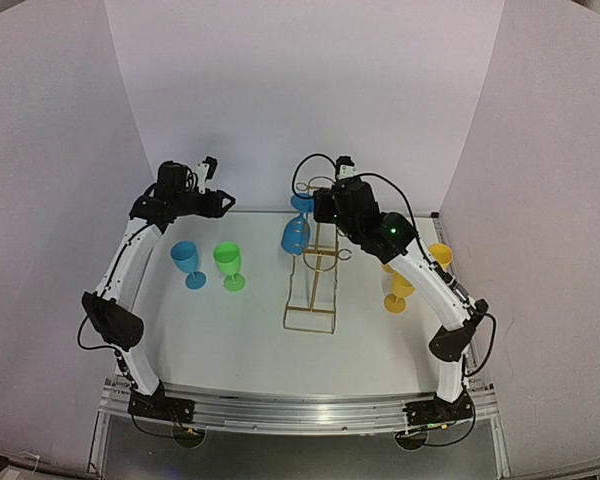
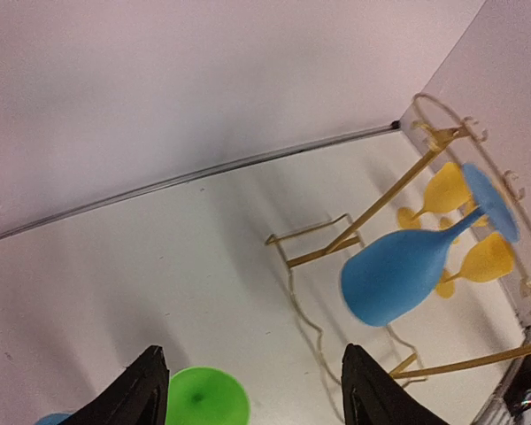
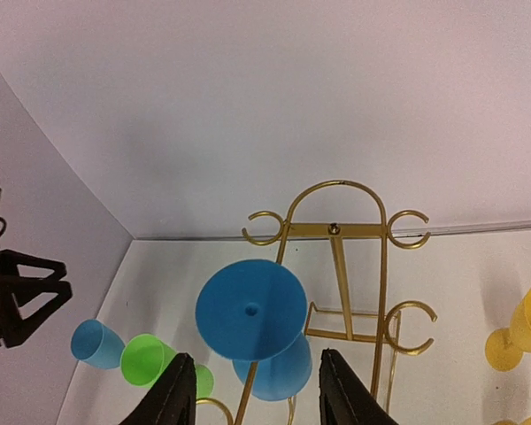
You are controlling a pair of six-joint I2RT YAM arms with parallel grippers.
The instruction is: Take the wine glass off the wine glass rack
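Hanging on one rack (image 1: 310,329), one wine glass (image 1: 296,235); six glasses (image 1: 228,262) stand.

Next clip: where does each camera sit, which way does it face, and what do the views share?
Top external: above and behind the bases, looking down over the table; left arm and right arm show whole.
Left wrist: on the left arm, facing right toward the rack and blue glass; left gripper at the bottom.
Right wrist: before the rack, facing the back wall; right gripper at the bottom, blue glass ahead.
Shared: all three show rack and blue glass.
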